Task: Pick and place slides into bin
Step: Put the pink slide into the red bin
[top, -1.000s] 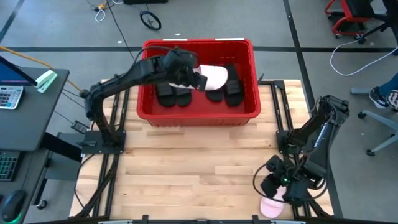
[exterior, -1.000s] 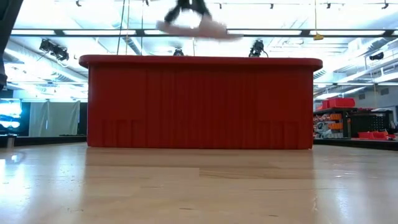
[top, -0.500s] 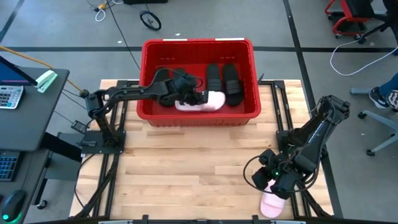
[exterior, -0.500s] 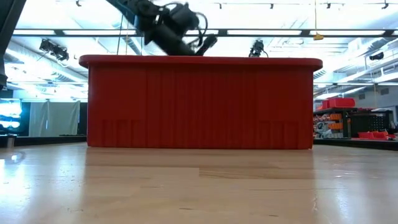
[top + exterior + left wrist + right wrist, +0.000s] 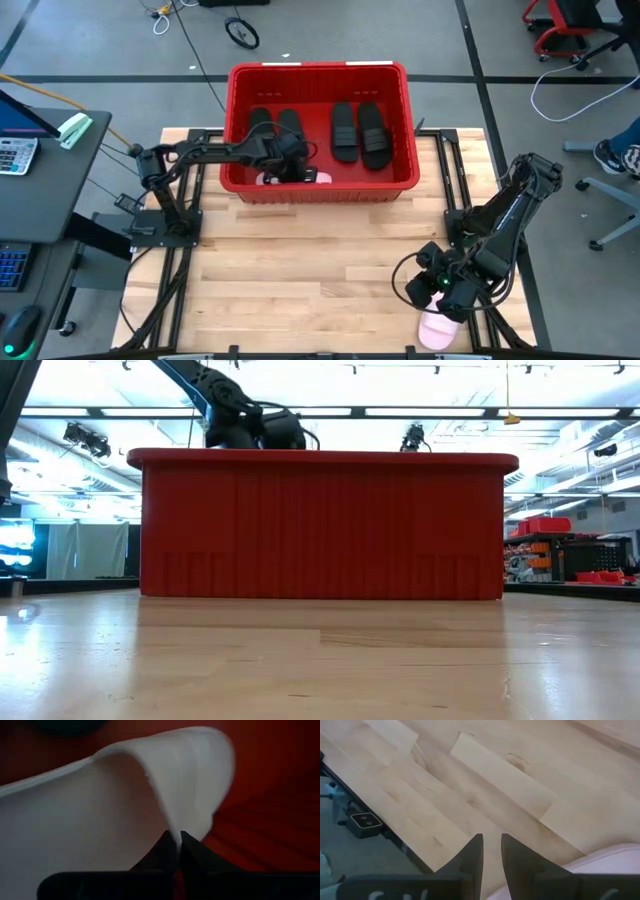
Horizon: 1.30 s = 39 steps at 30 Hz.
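Observation:
The red bin stands at the table's far middle; it fills the low view. Two black slides lie in its left half and two more in its right half. My left gripper reaches down inside the bin by its near wall, shut on a pale pink slide. My right gripper hovers at the table's near right corner, its fingers a narrow gap apart and empty, well above the second pink slide, which lies on the wood. My left gripper pinches the edge of the pink slide's wide strap between its two fingertips. The slide stretches away in front of the fingers, low in the bin over the red floor. Whether it rests on the floor, I cannot tell.
The bin's thick rim and near wall stand between the left arm's wrist and the table. Bare wood lies between the bin and the near edge. The table's near edge runs close to my right gripper.
My left gripper has carried the pink slide from above the bin's middle down into the bin, toward its near wall and the left. The slide has gone from high over the rim to low inside the bin. My right gripper has shifted a little over the other pink slide.

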### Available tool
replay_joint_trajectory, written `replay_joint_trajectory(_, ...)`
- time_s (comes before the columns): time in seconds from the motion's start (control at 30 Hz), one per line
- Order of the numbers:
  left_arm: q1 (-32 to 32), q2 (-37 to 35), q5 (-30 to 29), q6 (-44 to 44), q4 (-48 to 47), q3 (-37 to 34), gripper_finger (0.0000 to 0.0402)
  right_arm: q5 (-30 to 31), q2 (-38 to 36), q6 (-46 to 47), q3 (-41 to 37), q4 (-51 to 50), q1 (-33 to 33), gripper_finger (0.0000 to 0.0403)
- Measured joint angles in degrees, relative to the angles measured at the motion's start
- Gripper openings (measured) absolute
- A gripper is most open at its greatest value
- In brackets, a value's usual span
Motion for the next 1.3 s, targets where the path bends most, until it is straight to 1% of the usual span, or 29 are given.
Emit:
replay_joint_trajectory(0.13, 0.8, -0.04, 0.91, 3.5, -4.39, 0.0, 0.003, 0.02, 0.0, -1.03, 0.0, 0.48, 0.0, 0.0075)
replay_joint_trajectory(0.2, 0.86, -0.04, 0.9, 4.67, -4.49, 0.0, 0.0033, -0.31, 0.0, -2.69, 0.0, 0.53, 0.0, 0.0075)
replay_joint_trajectory(0.3, 1.55, -0.04, 1.55, 4.82, -4.07, 0.0, 0.0047, -5.04, 0.0, -5.62, 0.0, 0.84, -0.14, 0.0077)
replay_joint_trajectory(0.33, 1.75, -0.04, 1.69, 4.81, -4.05, 0.0, 0.0055, -7.26, 0.0, -6.14, 0.0, 0.84, -0.3, 0.008)
replay_joint_trajectory(0.4, 2.26, -0.04, 2.06, 4.76, -4.33, 0.0, 0.0075, -9.64, 0.0, -7.01, 0.0, 0.78, -0.48, 0.0087)
replay_joint_trajectory(0.6, 5.31, -0.44, 10.16, 5.22, -4.45, 0.03, 0.0145, -12.25, 0.0, -11.82, 0.0, 0.57, -0.52, 0.012)
replay_joint_trajectory(0.73, 7.57, -0.89, 14.65, 7.33, -8.23, 2.6, 0.0179, -12.5, 0.0, -12.52, 0.0, 0.5, -0.5, 0.0145)
replay_joint_trajectory(0.83, 8.58, -1.25, 14.61, 10.78, -12.89, 6.48, 0.0192, -12.5, 0.0, -12.11, 0.0, 0.54, -0.5, 0.0159)
replay_joint_trajectory(0.9, 8.93, -1.53, 13.28, 12.83, -16.71, 9.44, 0.0195, -12.5, 0.0, -12.02, 0.0, 0.57, -0.5, 0.0165)
replay_joint_trajectory(0.93, 9.24, -1.65, 11.86, 13.99, -18.78, 11.24, 0.0196, -12.53, 0.0, -12.01, 0.0, 0.58, -0.48, 0.0167)
replay_joint_trajectory(1.0, 9.76, -1.99, 7.91, 16.63, -26.36, 15.09, 0.0194, -12.57, 0.0, -12.04, 0.0, 0.49, -0.48, 0.0171)
replay_joint_trajectory(1.07, 10.09, -2.01, 2.78, 18.58, -33.26, 20.08, 0.019, -13.54, 0.0, -12.1, 0.0, 0.57, -0.48, 0.0173)
replay_joint_trajectory(1.13, 10.18, -2.01, -0.97, 21.14, -40.29, 25.54, 0.0184, -16.44, 0.0, -12.09, 0.0, 0.54, -0.39, 0.0176)
replay_joint_trajectory(1.23, 9.53, -2.01, -2.13, 23.88, -46.05, 34.44, 0.0177, -21.24, 0.0, -12.06, -0.02, 0.08, 0.82, 0.0179)
replay_joint_trajectory(1.3, 8.37, -2.01, -2.04, 24.6, -48.04, 40.89, 0.0174, -22.05, 0.0, -10.63, -0.02, -0.75, 2.21, 0.0182)
